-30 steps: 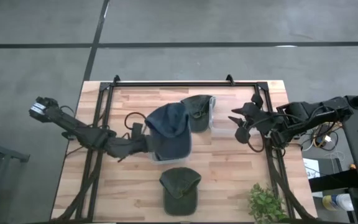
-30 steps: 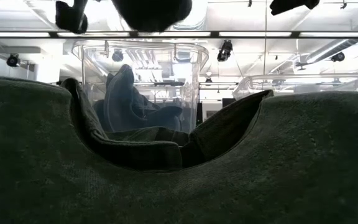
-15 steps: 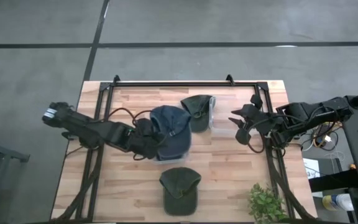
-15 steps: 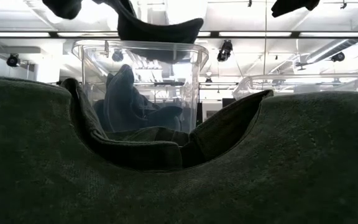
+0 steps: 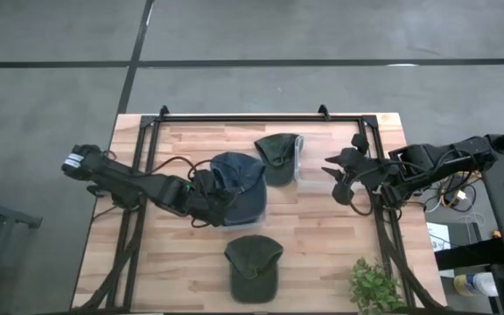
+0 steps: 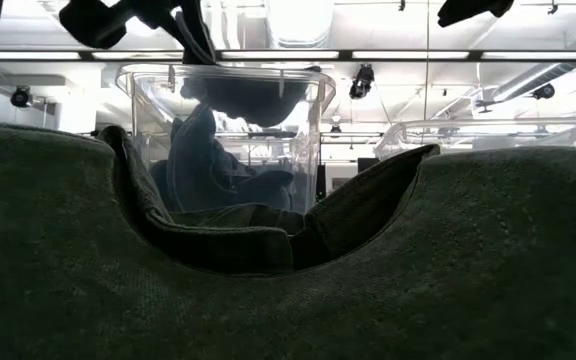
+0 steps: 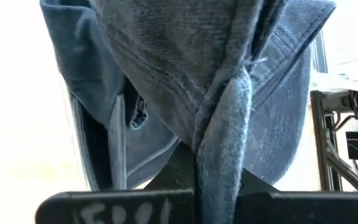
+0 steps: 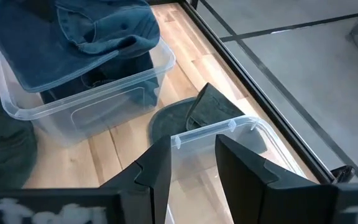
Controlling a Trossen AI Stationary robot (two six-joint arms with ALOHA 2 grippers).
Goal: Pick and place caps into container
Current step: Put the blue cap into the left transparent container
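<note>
High view: left end effector (image 5: 206, 194) clenched on slate-blue cap (image 5: 239, 182) over clear container (image 5: 254, 220); right end effector (image 5: 332, 174) hangs released near the surface's (image 5: 322, 254) right edge. Olive caps at (image 5: 278, 156) and (image 5: 254, 265). Low view: cap (image 6: 248, 98) at container rim (image 6: 223, 72). Left wrist view: denim fold (image 7: 222, 143) pinched. Right wrist view: fingers (image 8: 157, 171) apart above lid (image 8: 219, 132).

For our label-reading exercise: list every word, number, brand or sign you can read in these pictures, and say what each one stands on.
No text can be read.
Left wrist view: white marks on the dark bar below the slate-blue cap, too blurred to read.
Right wrist view: white marks on the dark bar, too blurred to read.
</note>
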